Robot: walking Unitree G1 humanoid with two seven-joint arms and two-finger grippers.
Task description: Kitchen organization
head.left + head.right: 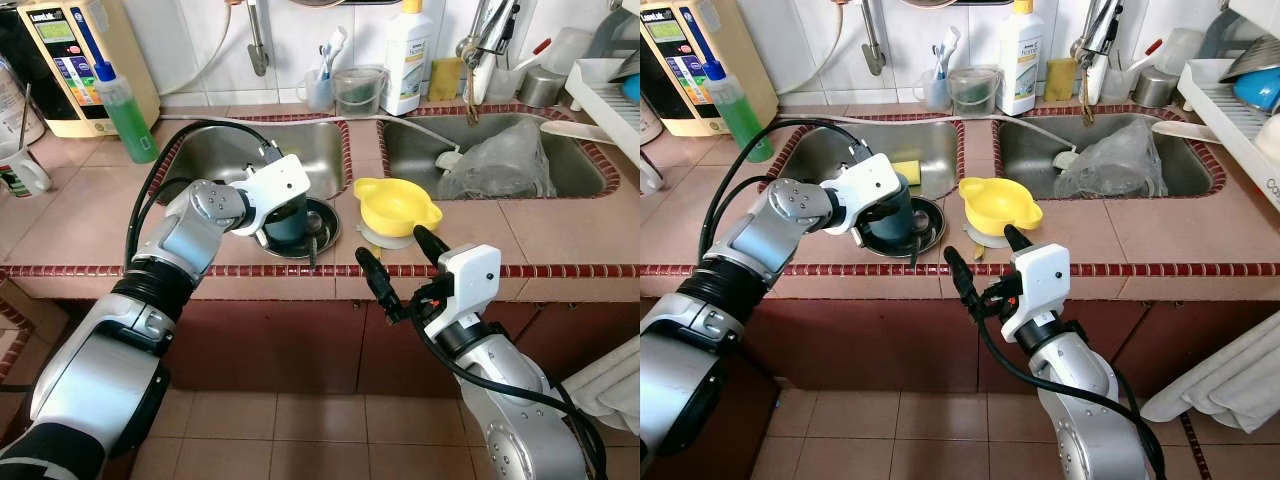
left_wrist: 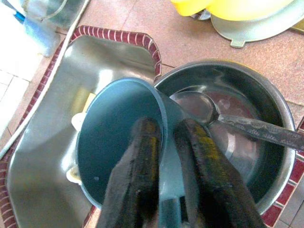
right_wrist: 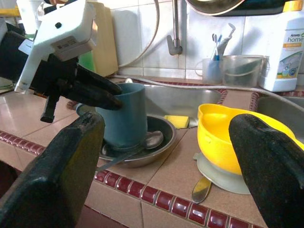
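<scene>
Here teal cup [image 3: 124, 114] upright, left gripper [image 2: 164, 156] pinching rim.

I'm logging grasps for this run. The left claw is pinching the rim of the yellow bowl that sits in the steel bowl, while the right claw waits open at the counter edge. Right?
Not quite. The left claw pinches the rim of a blue cup, not the yellow bowl; the left wrist view shows one finger inside the cup and one outside. The cup does sit in the steel bowl, and the right claw waits open at the counter edge.

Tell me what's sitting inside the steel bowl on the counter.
The steel bowl holds a teal cup, gripped at its rim by the left hand, and a spoon. The cup hides the bowl's bottom beneath it.
</scene>
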